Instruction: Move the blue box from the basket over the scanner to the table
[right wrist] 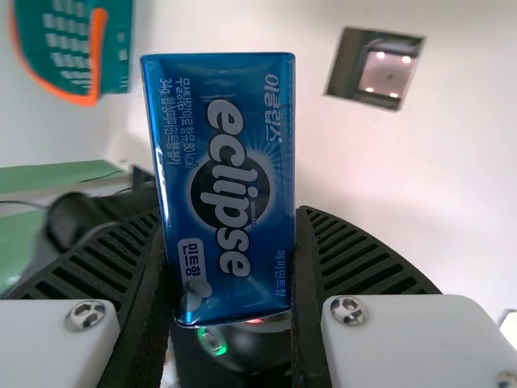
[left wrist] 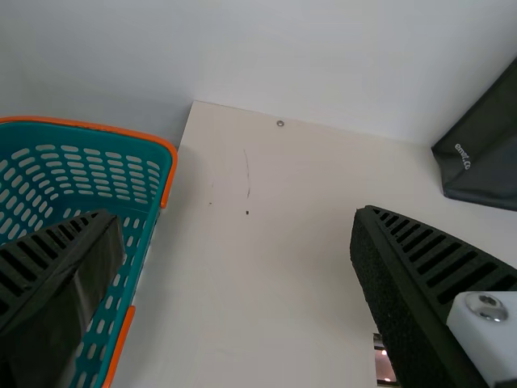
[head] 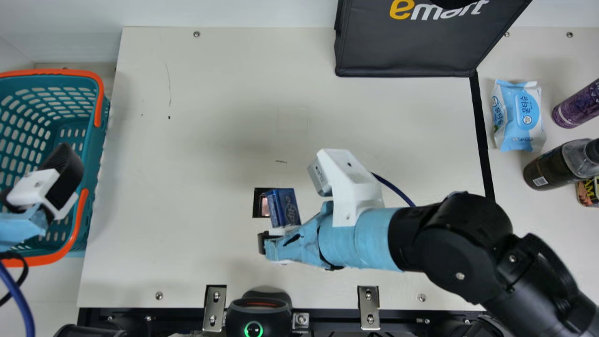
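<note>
Basket point(head: 95, 145) under left gripper point(head: 33, 175), jaws released. Square window point(head: 256, 206) in worktop point(head: 210, 117), near right jaws. Blue box point(head: 286, 208) grasped between right gripper's point(head: 276, 235) jaws, jutting out past them. Light-blue pack point(head: 524, 117) well apart, right of those jaws.

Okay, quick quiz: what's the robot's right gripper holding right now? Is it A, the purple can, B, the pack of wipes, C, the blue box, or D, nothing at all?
C: in the right wrist view, the blue box is pinched between the two ribbed fingers of the right gripper.
</note>
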Robot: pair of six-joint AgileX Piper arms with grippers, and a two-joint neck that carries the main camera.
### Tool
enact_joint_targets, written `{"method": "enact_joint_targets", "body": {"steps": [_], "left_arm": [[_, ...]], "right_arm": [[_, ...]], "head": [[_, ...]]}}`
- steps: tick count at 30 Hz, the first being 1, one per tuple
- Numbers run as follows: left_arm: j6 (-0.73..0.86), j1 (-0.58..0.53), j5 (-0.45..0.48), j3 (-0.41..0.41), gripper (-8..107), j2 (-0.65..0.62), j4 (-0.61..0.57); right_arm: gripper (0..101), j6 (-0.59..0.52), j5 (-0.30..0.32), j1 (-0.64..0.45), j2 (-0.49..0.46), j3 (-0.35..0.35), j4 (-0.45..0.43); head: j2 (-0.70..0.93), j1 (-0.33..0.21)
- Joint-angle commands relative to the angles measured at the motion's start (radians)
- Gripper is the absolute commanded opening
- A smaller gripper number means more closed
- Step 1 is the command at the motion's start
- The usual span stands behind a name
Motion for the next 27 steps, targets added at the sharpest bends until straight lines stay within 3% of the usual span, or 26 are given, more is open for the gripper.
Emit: {"method": "enact_joint_targets", "body": {"steps": [1,8,27], "left_arm": [[0.0,0.0,0.0,0.0,90,0.0,0.0],[0.0,0.0,0.0,0.0,90,0.0,0.0],[0.0,0.0,0.0,0.0,90,0.0,0.0]], "right_arm": [[0,0.036,0.01,0.029,0.012,-0.013,-0.136],[0,0.073,0.014,0.103,0.085,-0.044,-0.247],[0,0.127,-0.055,0.172,0.369,-0.112,-0.405]], "head": [[0.0,-0.03],[0.0,-0.03],[0.0,-0.03]]}}
